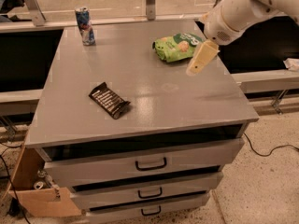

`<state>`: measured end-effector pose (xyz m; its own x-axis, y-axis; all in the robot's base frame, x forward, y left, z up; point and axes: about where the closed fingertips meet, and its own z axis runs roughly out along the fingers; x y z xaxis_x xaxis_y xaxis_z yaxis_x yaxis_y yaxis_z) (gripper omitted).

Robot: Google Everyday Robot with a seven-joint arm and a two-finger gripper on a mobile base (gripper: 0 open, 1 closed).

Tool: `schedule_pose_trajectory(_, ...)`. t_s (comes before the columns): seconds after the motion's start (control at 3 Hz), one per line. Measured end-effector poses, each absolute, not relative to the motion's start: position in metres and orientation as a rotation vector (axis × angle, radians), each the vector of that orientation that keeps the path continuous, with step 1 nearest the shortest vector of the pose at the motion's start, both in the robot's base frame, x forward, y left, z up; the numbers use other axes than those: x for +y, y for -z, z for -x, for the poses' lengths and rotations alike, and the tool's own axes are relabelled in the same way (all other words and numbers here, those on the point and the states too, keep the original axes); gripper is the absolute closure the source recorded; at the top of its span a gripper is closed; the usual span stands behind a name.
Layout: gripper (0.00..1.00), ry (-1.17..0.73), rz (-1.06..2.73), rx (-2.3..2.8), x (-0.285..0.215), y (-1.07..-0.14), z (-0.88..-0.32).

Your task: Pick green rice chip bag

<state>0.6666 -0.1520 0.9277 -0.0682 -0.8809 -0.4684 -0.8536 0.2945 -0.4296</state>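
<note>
The green rice chip bag [176,46] lies flat on the grey cabinet top [140,78], at its far right. It is bright green with pictures of tan chips. My gripper [195,69] hangs from the white arm that comes in from the upper right. Its cream-coloured tip is just right of and in front of the bag, above the cabinet top, and does not touch the bag. It holds nothing.
A dark brown striped wrapper [109,100] lies left of centre. A blue-white can [85,25] stands at the far left corner. Below the top are three drawers [149,164]. A cardboard box [32,190] sits on the floor at the left. A cable [271,150] lies on the right floor.
</note>
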Motion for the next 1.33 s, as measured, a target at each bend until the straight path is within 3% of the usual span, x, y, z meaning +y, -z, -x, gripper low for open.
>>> schedule_pose_trajectory(1.0,0.00,-0.154,1.314,1.951,-0.123,-0.873,-0.770)
schedule_pose_trajectory(1.33,0.16,-0.217,1.267,1.980,-0.117,-0.862,-0.783)
